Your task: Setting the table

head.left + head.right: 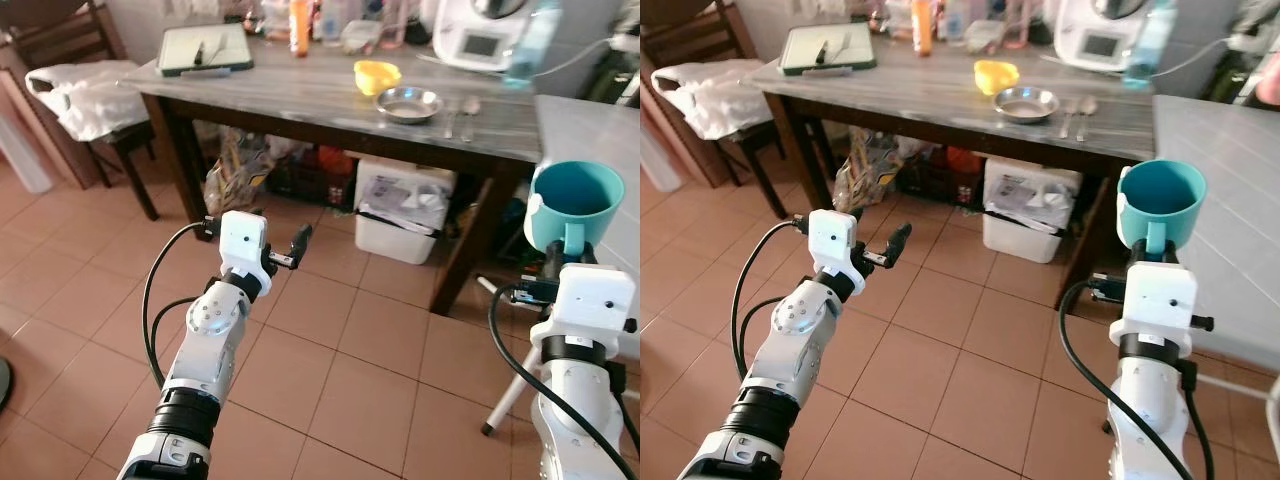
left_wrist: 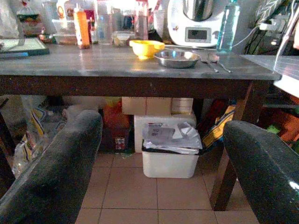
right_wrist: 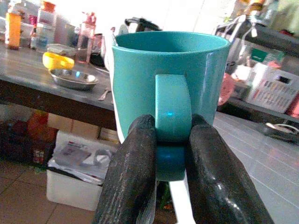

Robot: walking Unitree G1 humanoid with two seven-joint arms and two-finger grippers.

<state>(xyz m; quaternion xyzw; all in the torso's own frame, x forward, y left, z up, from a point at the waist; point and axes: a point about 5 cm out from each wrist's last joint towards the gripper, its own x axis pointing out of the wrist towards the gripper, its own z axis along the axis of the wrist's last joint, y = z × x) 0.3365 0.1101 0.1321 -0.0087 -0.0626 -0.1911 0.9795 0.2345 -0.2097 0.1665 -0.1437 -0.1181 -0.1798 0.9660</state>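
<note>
A kitchen with a terracotta tile floor (image 1: 340, 340). Across the top of the head views runs a long dark wooden table (image 1: 300, 95) with a grey, streaked top. To the robot's right, a second grey surface (image 1: 1220, 200) reaches into the frame.

Under the table sits a white bin (image 1: 400, 215) with crumpled papers on top, beside bags and boxes. A wooden chair (image 1: 85, 95) with a white plastic bag draped over it stands at the table's left end.

On the table, from large to small: a white kitchen appliance (image 1: 480, 35) at the back right, a dark green tray (image 1: 205, 48) at the back left, an orange bottle (image 1: 299, 28), a clear water bottle (image 2: 227, 25), a yellow bowl (image 1: 377, 75), a shallow metal dish (image 1: 409, 103) just in front of the bowl, and a fork and a spoon (image 1: 460, 112) lying beside the dish.

The right gripper (image 3: 170, 149) is raised in front of the robot, its two black fingers clamped on the handle of a teal mug (image 1: 573, 205). The mug is upright, in the air, short of the table and near the grey surface's edge.

The left gripper (image 1: 262, 240) is held out above the floor, its fingers (image 2: 60, 168) spread wide apart and holding nothing, pointing toward the table.
</note>
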